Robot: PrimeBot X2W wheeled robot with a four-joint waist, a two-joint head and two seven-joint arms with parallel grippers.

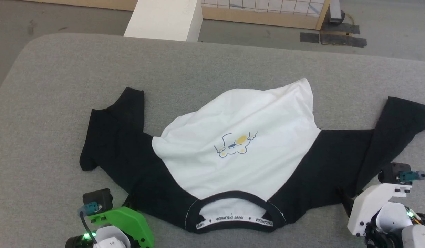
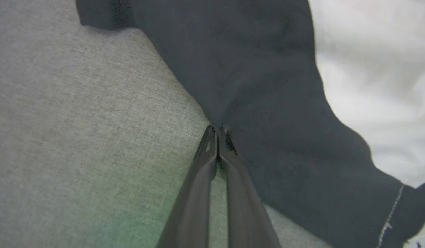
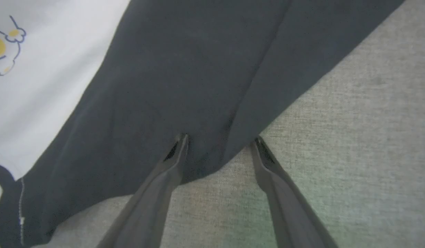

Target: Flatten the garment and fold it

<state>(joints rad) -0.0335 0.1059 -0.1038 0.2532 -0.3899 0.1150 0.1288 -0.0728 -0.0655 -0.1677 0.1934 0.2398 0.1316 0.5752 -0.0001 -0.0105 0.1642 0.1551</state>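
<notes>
Left fingers: closed, tips together, pinching the edge of the left-side sleeve at the lower left of the head view, right where black cloth meets the grey table. That sleeve is bunched and doubled over, cuff end pointing up the frame. The garment lies face up mid-table, collar toward the bottom edge with the lettered tape inside it showing, hem toward the top. The white body is rumpled and comes to a pointed corner at the upper right. The small blue-and-yellow print sits at centre, upside down to me. The right-side sleeve runs out black to the right edge of the frame, mostly flat with one long crease. Right fingers: spread wide, gripping nothing, down at that sleeve's lower edge. One tip is over the cloth, the other over bare table just beside the hem. A white block stands beyond the table, top centre.
</notes>
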